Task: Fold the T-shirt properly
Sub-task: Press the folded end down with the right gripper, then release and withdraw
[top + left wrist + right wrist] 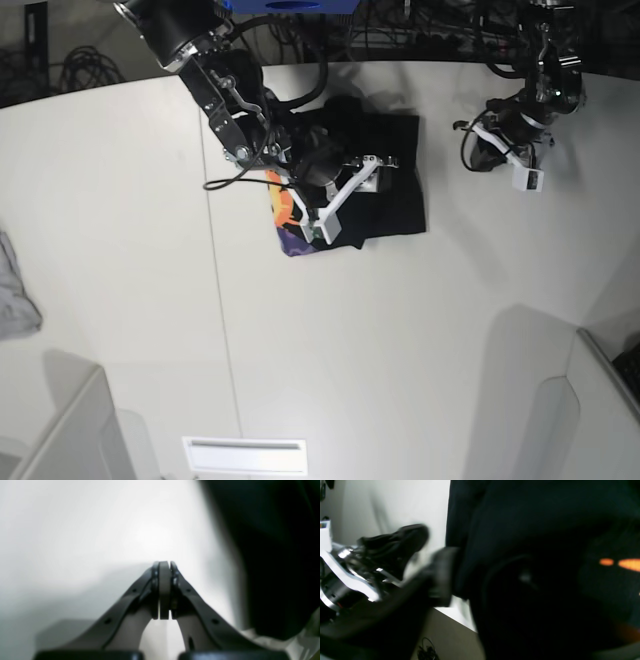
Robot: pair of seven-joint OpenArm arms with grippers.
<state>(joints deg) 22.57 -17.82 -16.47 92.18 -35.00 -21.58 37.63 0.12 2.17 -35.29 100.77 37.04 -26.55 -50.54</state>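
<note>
A pale grey tabletop (400,330) with a thin seam running down it fills the base view; dark cables and equipment crowd its far edge, and a small grey cloth (15,290) lies at the near-left edge, well apart from everything else. The T-shirt (385,190) sits toward the far side of the tabletop, a compact black bundle with a strip of orange and purple print showing at its left edge.

Much is hard to read: the right wrist view is smeared by motion blur (of the T-shirt, only dark fabric and a few orange flecks come through), and the left wrist view is soft beyond the fingers, with black cloth cut off at its right border.

The right gripper (345,195) is directly over the T-shirt, its dark fingers spread apart above the left part of the bundle; whether they touch the cloth cannot be told. The left gripper (164,565) is pressed together on nothing, hanging over bare tabletop to the right of the T-shirt, apart from it.
</note>
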